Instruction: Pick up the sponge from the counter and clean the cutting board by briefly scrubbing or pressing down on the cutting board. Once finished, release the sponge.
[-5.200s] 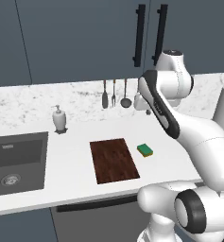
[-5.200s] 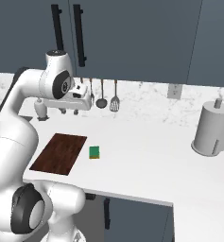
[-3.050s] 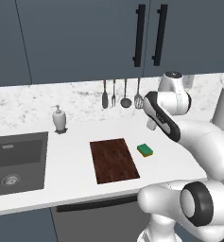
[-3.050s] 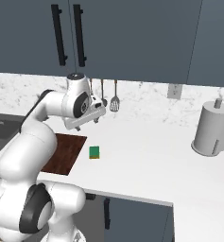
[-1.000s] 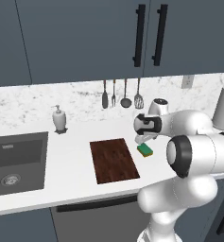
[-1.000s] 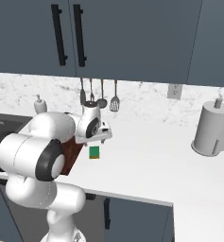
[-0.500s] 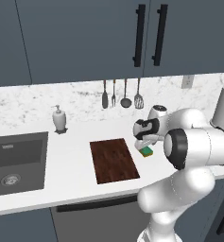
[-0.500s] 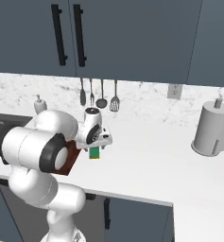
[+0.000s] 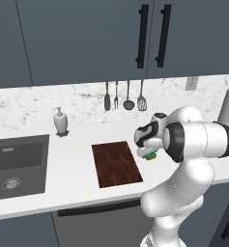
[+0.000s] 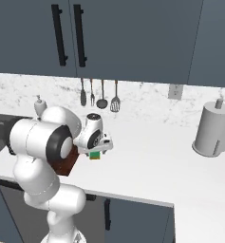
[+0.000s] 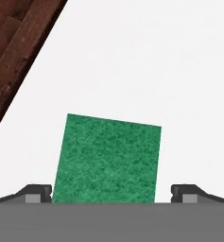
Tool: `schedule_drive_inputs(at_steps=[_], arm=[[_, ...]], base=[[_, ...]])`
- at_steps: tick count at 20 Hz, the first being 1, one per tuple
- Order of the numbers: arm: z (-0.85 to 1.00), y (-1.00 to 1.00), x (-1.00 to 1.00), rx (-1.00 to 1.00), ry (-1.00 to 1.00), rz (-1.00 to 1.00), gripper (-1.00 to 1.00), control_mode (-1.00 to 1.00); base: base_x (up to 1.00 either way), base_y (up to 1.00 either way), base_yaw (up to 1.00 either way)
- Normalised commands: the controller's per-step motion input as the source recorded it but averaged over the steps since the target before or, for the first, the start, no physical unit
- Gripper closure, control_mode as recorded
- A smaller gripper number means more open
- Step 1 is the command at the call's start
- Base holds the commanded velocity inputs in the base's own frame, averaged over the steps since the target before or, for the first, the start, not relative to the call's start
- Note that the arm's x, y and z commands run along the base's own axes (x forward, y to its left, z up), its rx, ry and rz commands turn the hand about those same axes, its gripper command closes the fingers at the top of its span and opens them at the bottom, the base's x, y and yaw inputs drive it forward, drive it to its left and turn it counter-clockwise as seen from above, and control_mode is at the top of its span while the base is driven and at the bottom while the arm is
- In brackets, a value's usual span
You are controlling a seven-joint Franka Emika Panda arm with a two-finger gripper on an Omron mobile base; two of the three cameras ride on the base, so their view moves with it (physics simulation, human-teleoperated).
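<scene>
The sponge [image 11: 107, 159] lies flat on the white desk [image 11: 146, 61], green face up; in the left base view its yellow underside shows as a thin edge beneath the green [image 9: 150, 156]. It sits just beside the right edge of the cutting board [image 9: 116, 163], apart from it, with a strip of bare desk between the 2. In the hand view a corner of the dark reddish-brown board [image 11: 12, 52] with visible grain crosses the upper left.

The gripper [image 11: 111, 191] hangs right over the sponge. Its 2 dark fingers [image 11: 37, 193] stand wide apart, 1 on each side of the green block, and neither is seen pressing on it. From the right base view the hand is low over the desk with the sponge [image 10: 95, 155] peeking out below it.

Farther out, a white soap dispenser [image 9: 61, 121] stands near the backsplash, left of the board, and a dark recessed sink [image 9: 17, 164] lies at the far left. 4 dark utensils [image 9: 128, 95] hang on the grey-speckled wall behind the board. A paper towel roll on a holder [image 10: 212, 129] stands well apart at the right end of the desk. Dark blue cabinets with 2 black vertical handles [image 9: 143, 36] run above.

No brand, label or writing can be read on any of these things.
</scene>
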Motion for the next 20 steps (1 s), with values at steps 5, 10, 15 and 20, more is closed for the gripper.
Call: schedule_drive_inputs(at_steps=[5,10,15,20], arm=[[-0.45,0.0,0.16,0.0,0.01,0.0,-1.0,-1.0],[-0.59,0.02,0.02,0.0,0.0,0.0,1.0,-1.0],[-0.28,0.0,-0.02,0.0,0.0,0.0,1.0,-1.0],[0.27,0.0,-0.16,0.0,0.0,0.0,1.0,-1.0]], base=[[0.0,0.0,0.0],[0.0,0.0,0.0],[0.0,0.0,0.0],[0.0,0.0,0.0]])
